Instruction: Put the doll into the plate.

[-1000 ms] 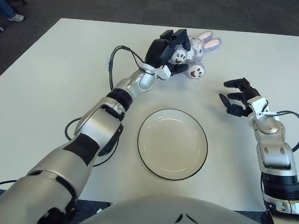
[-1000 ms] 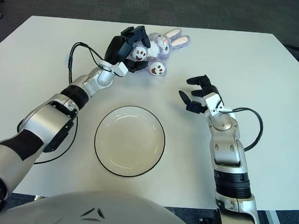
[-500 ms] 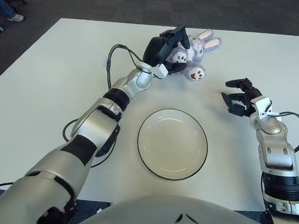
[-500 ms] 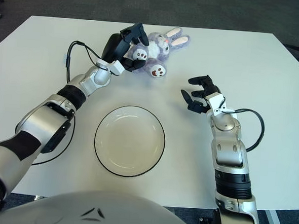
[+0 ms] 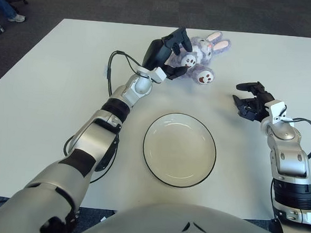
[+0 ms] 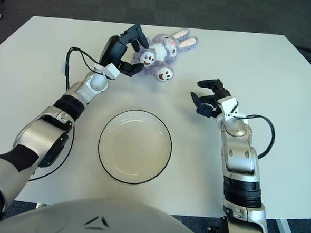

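The left hand [image 5: 167, 54] reaches across the white table [image 5: 51, 89] to the far side, its fingers [image 5: 182, 38] spread around the near end of the doll [image 5: 201, 53]. One finger arcs over the top of the doll's body and another lies against a round foot below it, so the fingers show at the doll on two sides; whether they press it firmly I cannot tell. The doll is a pale purple rabbit lying on its back on the table, just right of those fingers, its pink-lined ears pointing away from them toward the far right and its two white foot pads facing the camera.

The plate [image 5: 179, 149] is white with a dark rim and sits on the table well on the near side of the left fingers, nothing in it. The doll is well apart from it.

The right hand [image 5: 251, 101] shows to the right of the plate and nearer than the doll, its fingers loosely curled and holding nothing. A black cable [image 5: 112, 69] loops beside the left forearm.
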Tool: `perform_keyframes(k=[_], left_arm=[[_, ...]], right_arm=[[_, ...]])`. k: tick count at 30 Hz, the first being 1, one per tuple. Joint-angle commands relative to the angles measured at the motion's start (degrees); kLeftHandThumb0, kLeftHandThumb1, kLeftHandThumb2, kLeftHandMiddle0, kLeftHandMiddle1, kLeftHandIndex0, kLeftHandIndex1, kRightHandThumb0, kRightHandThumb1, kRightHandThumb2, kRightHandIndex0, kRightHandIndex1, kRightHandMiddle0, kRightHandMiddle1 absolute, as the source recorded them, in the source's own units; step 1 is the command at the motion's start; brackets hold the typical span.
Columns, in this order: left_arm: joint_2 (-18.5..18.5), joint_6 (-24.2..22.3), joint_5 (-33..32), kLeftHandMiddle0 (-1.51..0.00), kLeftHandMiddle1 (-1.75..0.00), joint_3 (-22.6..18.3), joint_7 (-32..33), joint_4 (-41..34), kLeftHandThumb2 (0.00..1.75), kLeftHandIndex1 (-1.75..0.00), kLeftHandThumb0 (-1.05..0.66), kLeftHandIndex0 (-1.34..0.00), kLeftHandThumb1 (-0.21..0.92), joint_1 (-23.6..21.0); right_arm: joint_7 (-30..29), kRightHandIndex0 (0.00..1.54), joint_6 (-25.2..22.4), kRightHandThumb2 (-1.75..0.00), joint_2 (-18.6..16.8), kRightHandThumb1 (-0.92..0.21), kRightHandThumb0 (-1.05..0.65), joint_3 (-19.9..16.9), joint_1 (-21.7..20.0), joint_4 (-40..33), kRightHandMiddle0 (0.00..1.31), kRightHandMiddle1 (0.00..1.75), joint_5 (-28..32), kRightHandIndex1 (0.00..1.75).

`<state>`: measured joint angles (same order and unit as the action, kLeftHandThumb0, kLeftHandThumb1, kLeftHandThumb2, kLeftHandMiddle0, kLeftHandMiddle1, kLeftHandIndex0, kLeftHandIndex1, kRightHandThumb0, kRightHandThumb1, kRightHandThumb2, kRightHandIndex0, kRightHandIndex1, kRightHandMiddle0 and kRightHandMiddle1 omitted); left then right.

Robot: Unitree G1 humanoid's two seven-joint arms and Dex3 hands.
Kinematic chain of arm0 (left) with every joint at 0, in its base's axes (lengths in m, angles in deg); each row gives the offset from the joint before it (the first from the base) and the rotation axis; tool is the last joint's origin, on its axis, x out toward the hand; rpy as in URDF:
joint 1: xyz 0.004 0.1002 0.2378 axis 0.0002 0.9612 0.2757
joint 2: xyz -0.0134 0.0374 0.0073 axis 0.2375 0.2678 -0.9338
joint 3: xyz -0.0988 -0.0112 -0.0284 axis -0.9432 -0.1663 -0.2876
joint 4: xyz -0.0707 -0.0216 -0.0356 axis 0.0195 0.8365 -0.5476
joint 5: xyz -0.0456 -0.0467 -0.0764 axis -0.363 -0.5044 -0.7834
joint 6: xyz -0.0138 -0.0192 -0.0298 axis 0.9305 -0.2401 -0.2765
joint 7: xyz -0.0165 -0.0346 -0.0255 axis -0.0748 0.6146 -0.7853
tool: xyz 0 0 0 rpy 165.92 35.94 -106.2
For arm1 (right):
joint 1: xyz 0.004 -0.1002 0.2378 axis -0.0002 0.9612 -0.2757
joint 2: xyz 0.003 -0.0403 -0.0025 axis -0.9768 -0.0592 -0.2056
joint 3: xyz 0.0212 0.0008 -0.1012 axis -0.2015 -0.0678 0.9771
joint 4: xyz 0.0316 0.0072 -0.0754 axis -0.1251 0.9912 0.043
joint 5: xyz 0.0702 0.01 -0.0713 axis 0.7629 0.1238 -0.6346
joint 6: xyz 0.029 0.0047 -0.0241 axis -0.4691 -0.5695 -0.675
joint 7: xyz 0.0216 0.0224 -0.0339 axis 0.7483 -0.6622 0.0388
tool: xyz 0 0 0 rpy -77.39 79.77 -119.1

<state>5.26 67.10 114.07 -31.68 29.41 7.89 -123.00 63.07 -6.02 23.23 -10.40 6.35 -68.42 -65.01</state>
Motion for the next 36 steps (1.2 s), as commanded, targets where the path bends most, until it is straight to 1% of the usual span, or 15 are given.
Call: perform_keyframes(k=[1, 6, 12, 16, 17, 19, 20, 21, 23, 24, 26, 28, 30, 32, 36], left_arm=[[0.6, 0.5, -0.5, -0.77, -1.71, -0.9, -0.9, -2.1, 1.42, -1.51, -0.01, -0.6, 0.16, 0.9], [0.9, 1.2, 0.5, -0.76, -1.7, -1.3, 0.1, -3.1, 1.39, -1.52, -0.01, -0.59, 0.18, 1.2], [1.0, 1.8, 2.8, -0.68, -1.62, -1.1, 2.5, -1.0, 1.19, -1.5, -0.01, -0.53, 0.33, 0.2], [1.0, 1.8, 4.9, -0.62, -1.52, -0.4, 4.3, 1.5, 0.93, -1.5, -0.01, -0.42, 0.51, -0.8], [1.1, 1.7, 5.4, -0.59, -1.5, -0.2, 4.6, 1.7, 0.78, -1.5, -0.01, -0.37, 0.62, -0.9], [1.3, 1.7, 6.4, -0.55, -1.47, 0.1, 5.0, 2.2, 0.64, -1.51, 0.0, -0.32, 0.72, -1.1], [1.5, 1.6, 7.1, -0.52, -1.47, 0.5, 5.3, 2.7, 0.5, -1.44, 0.12, -0.22, 0.79, -1.4], [1.7, 1.6, 7.6, -0.48, -1.4, 0.7, 5.5, 3.0, 0.55, -1.39, 0.03, -0.19, 0.72, -1.5], [2.0, 1.4, 8.8, -0.37, -1.2, 1.4, 6.2, 4.0, 0.85, -1.26, -0.22, -0.08, 0.45, -1.8], [2.0, 1.4, 9.2, -0.34, -1.14, 1.5, 6.4, 4.3, 0.93, -1.21, -0.28, -0.05, 0.37, -1.9], [2.4, 1.1, 10.2, -0.31, -1.06, 2.0, 6.8, 4.5, 0.99, -1.13, -0.36, -0.02, 0.31, -2.2], [2.7, 0.5, 11.4, -0.28, -0.98, 2.7, 7.2, 4.9, 0.98, -1.03, -0.45, -0.01, 0.3, -2.6], [3.0, -0.2, 12.6, -0.24, -0.82, 3.3, 8.1, 5.4, 0.95, -0.91, -0.51, -0.01, 0.31, -2.9], [3.3, -1.0, 13.8, -0.21, -0.69, 3.9, 9.3, 5.7, 0.89, -0.79, -0.6, 0.0, 0.36, -3.2], [3.5, -2.6, 16.0, -0.18, -0.58, 5.0, 12.4, 6.5, 0.82, -0.67, -0.68, 0.0, 0.43, -3.9]], right_arm=[[0.0, 0.29, -0.5, -0.8, 0.4, -0.64, -0.57, -0.3, -0.6, -0.6, 0.0, 1.05, 0.5, 1.17], [0.1, 0.3, -0.5, -0.8, 0.7, -0.65, -0.57, -0.2, -0.7, -0.4, 0.0, 1.01, 0.3, 1.14], [0.2, 0.3, -0.8, -0.79, 0.8, -0.66, -0.56, -0.1, -0.7, -0.5, 0.0, 0.96, 0.2, 1.1], [0.2, 0.31, -1.1, -0.8, 0.5, -0.66, -0.55, -0.3, -0.7, -0.8, 0.0, 0.97, 0.5, 1.09], [0.2, 0.31, -1.1, -0.8, 0.4, -0.66, -0.54, -0.3, -0.7, -0.9, 0.0, 0.97, 0.6, 1.09], [0.2, 0.32, -1.2, -0.8, 0.3, -0.66, -0.54, -0.4, -0.6, -1.0, 0.0, 0.98, 0.8, 1.09], [0.2, 0.32, -1.3, -0.8, 0.3, -0.66, -0.54, -0.5, -0.6, -1.0, 0.0, 0.98, 0.8, 1.09], [0.1, 0.33, -1.4, -0.8, 0.3, -0.66, -0.53, -0.5, -0.6, -1.2, 0.0, 0.98, 0.8, 1.09], [0.1, 0.33, -1.5, -0.81, 0.3, -0.66, -0.53, -0.4, -0.5, -1.3, 0.0, 0.98, 0.7, 1.09], [0.1, 0.33, -1.5, -0.81, 0.3, -0.66, -0.53, -0.4, -0.5, -1.3, 0.0, 0.98, 0.6, 1.09], [0.0, 0.33, -1.4, -0.81, 0.4, -0.66, -0.52, -0.3, -0.5, -1.1, 0.0, 0.98, 0.4, 1.08], [-0.2, 0.33, -1.2, -0.81, 0.5, -0.66, -0.53, -0.2, -0.5, -1.0, 0.0, 0.98, 0.2, 1.07], [-0.3, 0.32, -1.0, -0.81, 0.4, -0.65, -0.53, -0.1, -0.4, -1.1, 0.0, 1.01, 0.1, 1.06], [-0.4, 0.31, -0.8, -0.81, 0.4, -0.66, -0.54, -0.1, -0.2, -1.1, 0.0, 1.04, 0.0, 1.05], [-0.2, 0.31, -0.5, -0.81, 0.4, -0.66, -0.55, -0.2, -0.1, -1.1, 0.0, 1.06, 0.2, 1.04]])
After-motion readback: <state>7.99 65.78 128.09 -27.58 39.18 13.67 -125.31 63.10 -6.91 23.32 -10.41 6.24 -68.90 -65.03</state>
